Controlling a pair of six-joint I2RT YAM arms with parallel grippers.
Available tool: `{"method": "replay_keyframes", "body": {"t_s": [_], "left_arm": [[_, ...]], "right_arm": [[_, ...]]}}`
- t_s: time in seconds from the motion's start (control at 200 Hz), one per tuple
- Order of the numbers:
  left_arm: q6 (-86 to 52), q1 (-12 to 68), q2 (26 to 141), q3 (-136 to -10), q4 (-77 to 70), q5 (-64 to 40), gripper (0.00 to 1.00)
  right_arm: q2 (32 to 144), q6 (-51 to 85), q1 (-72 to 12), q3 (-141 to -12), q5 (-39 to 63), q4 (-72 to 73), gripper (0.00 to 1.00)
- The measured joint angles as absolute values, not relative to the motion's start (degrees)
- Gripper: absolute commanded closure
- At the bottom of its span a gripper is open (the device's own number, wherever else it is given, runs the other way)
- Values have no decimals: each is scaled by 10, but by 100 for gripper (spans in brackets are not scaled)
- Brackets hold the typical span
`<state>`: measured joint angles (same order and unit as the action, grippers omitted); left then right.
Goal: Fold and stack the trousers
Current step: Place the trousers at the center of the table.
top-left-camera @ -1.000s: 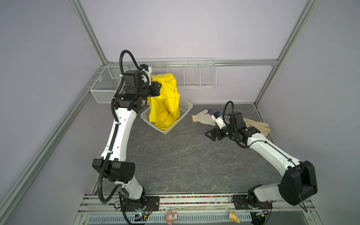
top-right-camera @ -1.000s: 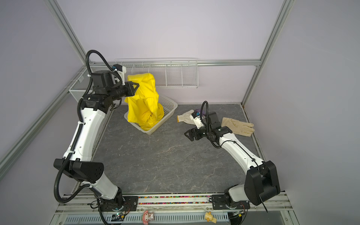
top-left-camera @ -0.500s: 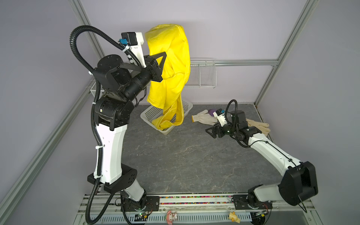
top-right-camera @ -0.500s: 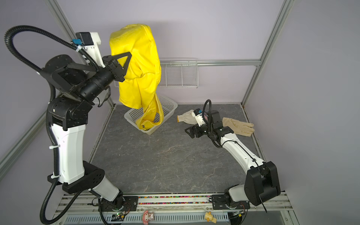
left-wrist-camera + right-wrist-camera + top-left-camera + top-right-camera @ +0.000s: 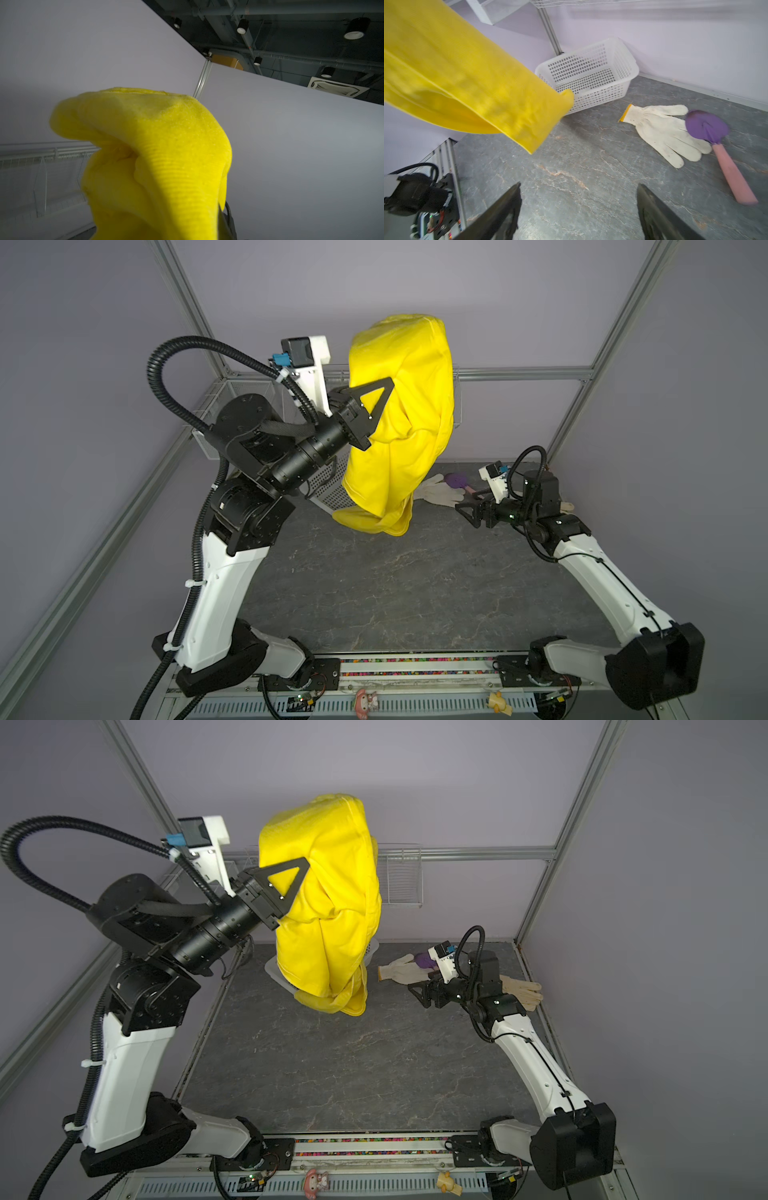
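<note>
Trousers [image 5: 401, 423] hang high above the table [image 5: 374, 593], clamped tight by the left gripper [image 5: 388, 385] and held clear of the basket [image 5: 591, 68], likely so the legs drop straight. Right gripper [image 5: 578, 187] hovers low nearby, jaws wide, empty.

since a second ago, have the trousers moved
Yes, up. The trousers hung from the left gripper, lower part bunched in the basket; now they hang higher, top well above the back-wall shelf, lower end in front of the basket.

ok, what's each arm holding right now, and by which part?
Left gripper: shut on the trousers, pinching a bunched fold in the upper half; waist or leg cannot be told. Right gripper: jaws open, nothing held.
</note>
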<state>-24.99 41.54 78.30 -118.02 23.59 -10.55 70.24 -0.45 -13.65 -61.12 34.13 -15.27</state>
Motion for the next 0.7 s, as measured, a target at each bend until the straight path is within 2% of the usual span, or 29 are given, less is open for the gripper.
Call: {"method": "replay_keyframes", "body": {"t_s": [0.185,0.34,0.435,0.54,0.62,0.665,0.7], "left_arm": [[-322,410,690,-851,161,-94,100],[-362,370,625,-621,136,-103,100],[-369,340,571,-535,156,-98,100],[-375,317,517,-494,202,-70,97],[-375,315,486,-491,258,-29,89],[-377,316,474,-491,289,-2,74],[-382,316,464,-491,327,29,69]], "right_arm": [[650,-28,-161,-551,400,-159,12],[684,-61,-230,-514,398,-160,12],[726,-58,-246,-489,387,-130,12],[780,-56,-275,-486,381,-103,10],[814,-55,-297,-487,378,-80,7],[832,-56,-305,-488,377,-69,5],[850,-56,-312,-489,373,-60,4]]}}
